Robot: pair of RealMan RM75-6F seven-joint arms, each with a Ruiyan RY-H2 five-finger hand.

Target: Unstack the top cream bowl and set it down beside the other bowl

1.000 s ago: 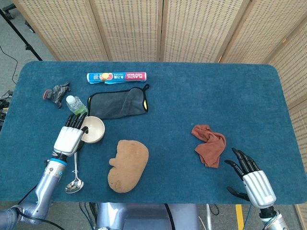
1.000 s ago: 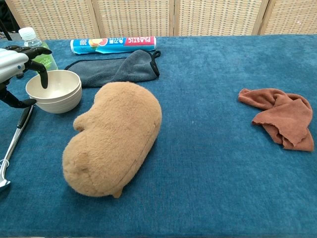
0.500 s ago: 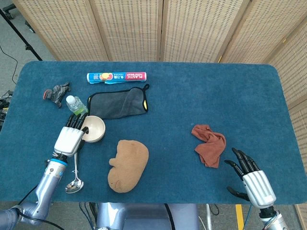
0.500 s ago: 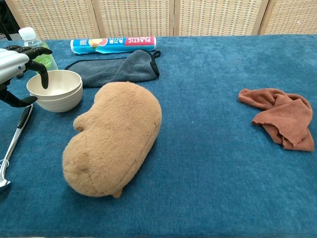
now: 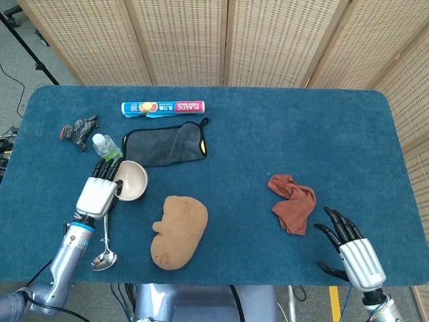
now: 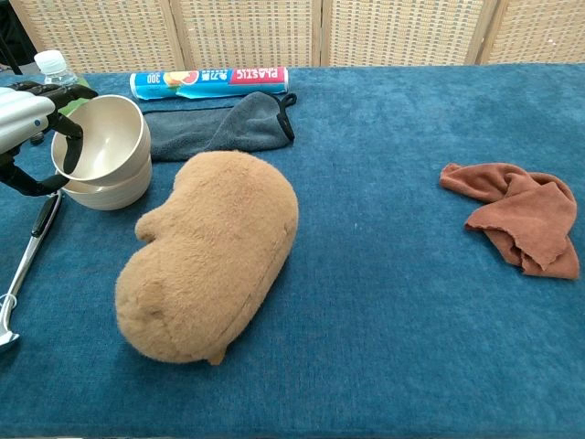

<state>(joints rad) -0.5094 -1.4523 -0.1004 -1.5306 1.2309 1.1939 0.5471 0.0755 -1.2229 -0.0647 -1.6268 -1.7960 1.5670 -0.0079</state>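
Note:
My left hand (image 5: 98,192) (image 6: 23,119) pinches the near rim of the top cream bowl (image 6: 105,137) (image 5: 133,180). That bowl is tilted, its opening turned toward the hand, and it is lifted partly out of the lower cream bowl (image 6: 114,190), which stands on the blue table. My right hand (image 5: 353,251) rests open near the table's front right corner, away from both bowls; the chest view does not show it.
A tan plush toy (image 5: 179,230) (image 6: 210,251) lies right of the bowls. Behind them are a grey cloth (image 5: 164,145), a green bottle (image 5: 105,145) and a plastic wrap box (image 5: 163,107). A spoon (image 5: 104,251) lies beneath my left hand. A rust cloth (image 5: 292,203) lies to the right.
The top bowl sat level in the lower one; my left hand has now tipped and raised it partly out. The right hand has not moved.

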